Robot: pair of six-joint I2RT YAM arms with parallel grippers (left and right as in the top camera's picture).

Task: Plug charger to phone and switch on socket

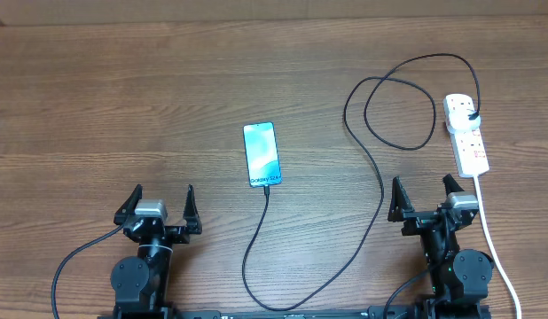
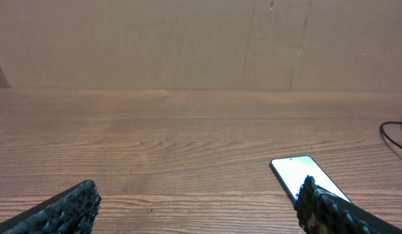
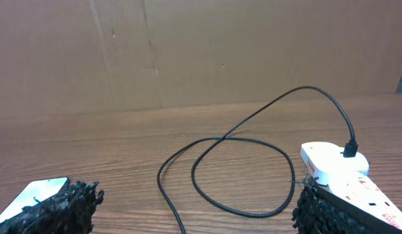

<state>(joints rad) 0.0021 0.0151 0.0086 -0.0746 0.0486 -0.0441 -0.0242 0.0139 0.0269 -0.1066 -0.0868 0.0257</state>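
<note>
Black charger (image 1: 381, 190) is judged already seated in phone (image 1: 261, 152) and socket (image 1: 466, 135), both sets of jaws are held spread and empty, so switching the socket on is called for next.

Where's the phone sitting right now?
Seen from overhead, the phone lies flat near the middle of the table, forward and right of the left hand, with the black cable meeting its near end.

The phone (image 1: 261, 154) is lying lit before me, the charger (image 1: 381, 188) meeting its near end. Its plug is sitting in the white socket (image 1: 467, 135).
</note>
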